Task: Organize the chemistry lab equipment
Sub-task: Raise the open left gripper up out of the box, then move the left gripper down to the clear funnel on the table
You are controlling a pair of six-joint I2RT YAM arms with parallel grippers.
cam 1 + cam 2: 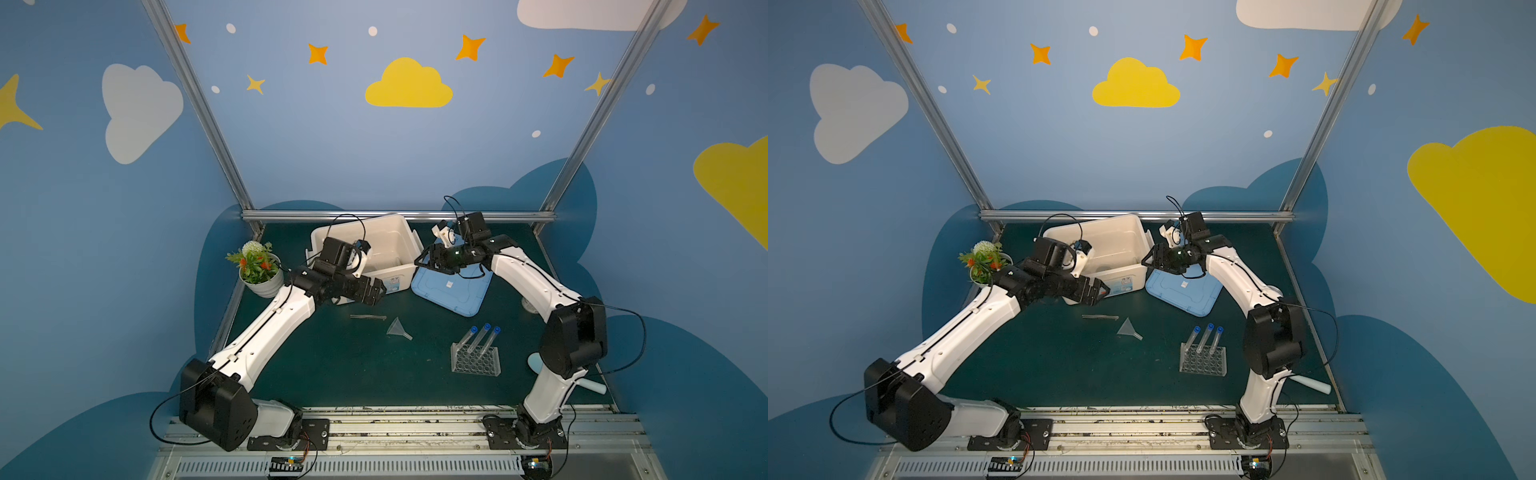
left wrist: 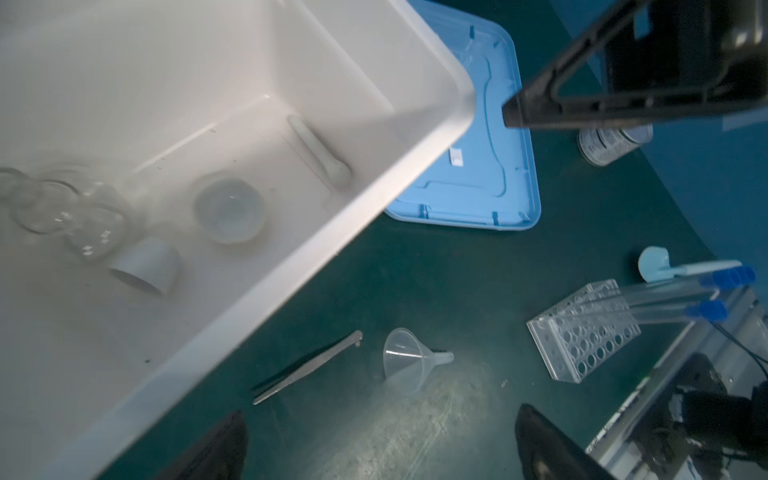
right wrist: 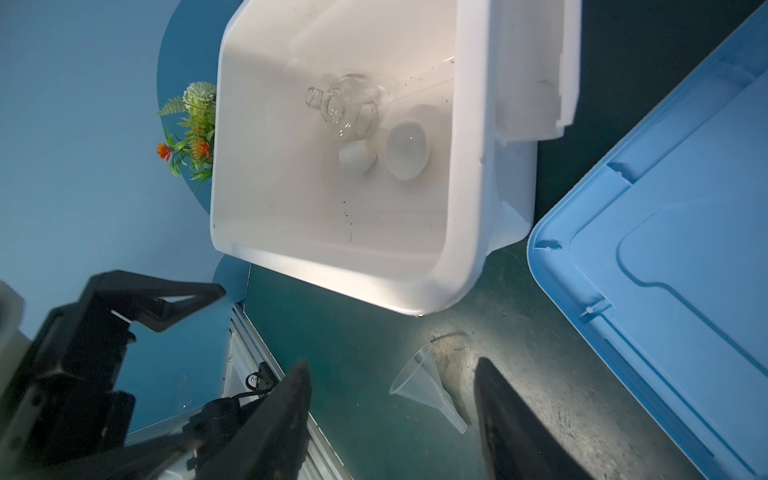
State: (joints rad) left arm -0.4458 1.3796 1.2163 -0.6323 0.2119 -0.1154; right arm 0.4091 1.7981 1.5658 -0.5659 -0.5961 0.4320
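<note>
My left gripper (image 1: 379,291) and right gripper (image 1: 420,262) both gape empty beside the white plastic bin (image 1: 386,245) holding the round glass flask (image 3: 349,106), white bowl (image 3: 407,149) and white cup (image 3: 356,158), while the clear funnel (image 1: 398,328), metal tweezers (image 1: 368,317) and clear holed rack (image 1: 476,360) of blue-capped test tubes (image 1: 482,337) sit outside it.

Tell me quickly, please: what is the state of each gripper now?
Left gripper: open, holding nothing.
Right gripper: open, holding nothing.

Dark green counter (image 1: 332,365) carries: white bin (image 1: 386,241), blue lid (image 1: 449,297) beside it, metal tweezers (image 1: 368,317), clear funnel (image 1: 397,328), clear holed rack (image 1: 476,360), potted plant (image 1: 262,282), scoop (image 1: 536,360).
</note>
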